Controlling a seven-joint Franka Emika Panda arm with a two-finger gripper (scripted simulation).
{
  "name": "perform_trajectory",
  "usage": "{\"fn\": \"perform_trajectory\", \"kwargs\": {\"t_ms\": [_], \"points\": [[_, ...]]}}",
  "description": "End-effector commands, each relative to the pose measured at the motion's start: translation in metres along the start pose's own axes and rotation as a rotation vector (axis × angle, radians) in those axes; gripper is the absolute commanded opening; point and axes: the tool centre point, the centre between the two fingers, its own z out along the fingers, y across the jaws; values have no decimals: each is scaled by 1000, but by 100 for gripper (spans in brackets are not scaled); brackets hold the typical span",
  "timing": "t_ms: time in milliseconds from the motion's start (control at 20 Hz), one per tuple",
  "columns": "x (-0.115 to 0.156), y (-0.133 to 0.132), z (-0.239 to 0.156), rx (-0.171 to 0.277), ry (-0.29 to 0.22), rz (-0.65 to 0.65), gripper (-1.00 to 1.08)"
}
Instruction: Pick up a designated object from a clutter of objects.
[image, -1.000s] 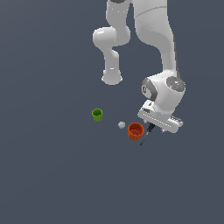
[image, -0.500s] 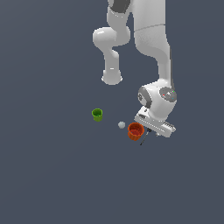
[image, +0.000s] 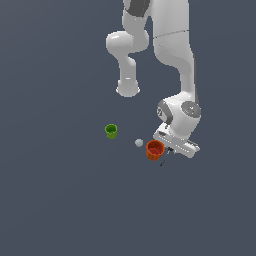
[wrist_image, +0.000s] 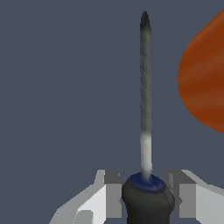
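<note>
Straddling: the jaws stand one on each side of the screwdriver (wrist_image: 146, 192) handle, the black and dark-blue handle sitting between the two pale fingers (wrist_image: 107, 194).
Jaws state: apart, with a thin gap showing on either side of the handle; whether the pads touch it I cannot tell.
Gripper (image: 170, 148): low over the worktop (image: 60, 200), beside the orange-red cup on the exterior view's right.
Shaft: thin and grey, running straight out from the handle away from the fingers, its dark tip clear of the cup in the wrist view.
Orange-red cup (image: 155, 149): just beside the shaft, its curved wall filling one edge of the wrist view.
White ball (image: 139, 143): near the orange-red cup, on the exterior view's left of it.
Green cup (image: 111, 131): further to the exterior view's left, apart from the ball.
</note>
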Motion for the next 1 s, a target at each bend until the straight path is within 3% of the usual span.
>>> {"fn": "perform_trajectory", "kwargs": {"t_ms": [0,500,950], "points": [[0,0,0,0,0,0,-100],[6,-1,-14,0,0,0,-100],[30,-4,-73,0,-1,0,-100]]}}
